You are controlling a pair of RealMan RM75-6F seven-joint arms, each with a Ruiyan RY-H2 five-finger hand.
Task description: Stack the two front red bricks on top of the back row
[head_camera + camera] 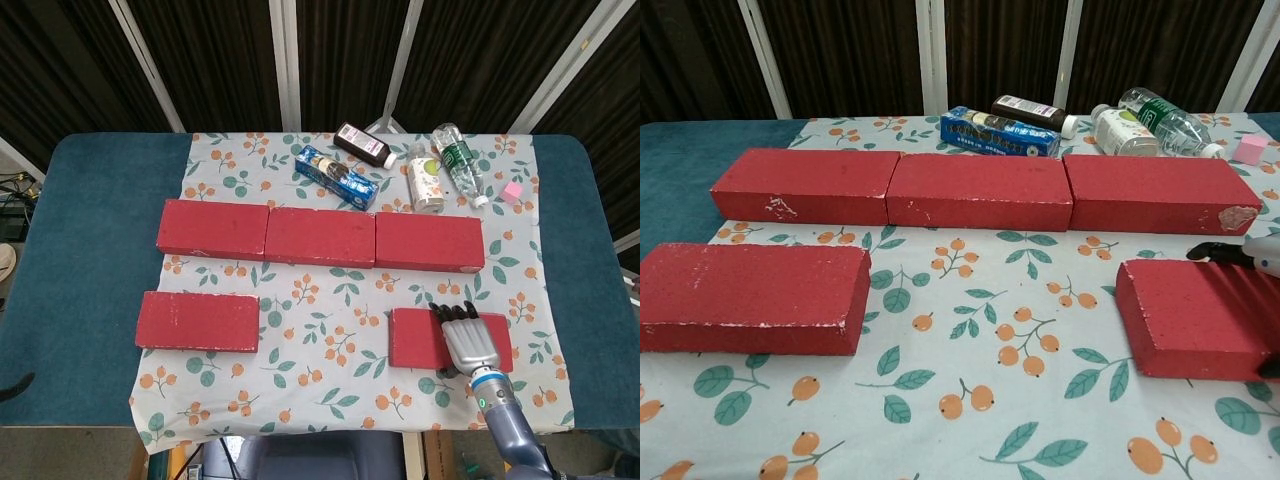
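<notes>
Judging by both front bricks lying on the worktop (80,260), nothing is stacked: the right front brick (420,340) is covered by the right robot hand (470,335), its grip undeterminable, and the back row (320,236) is bare.

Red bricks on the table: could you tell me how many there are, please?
5: back row left, middle, right; front left; front right, under the right hand.
</notes>
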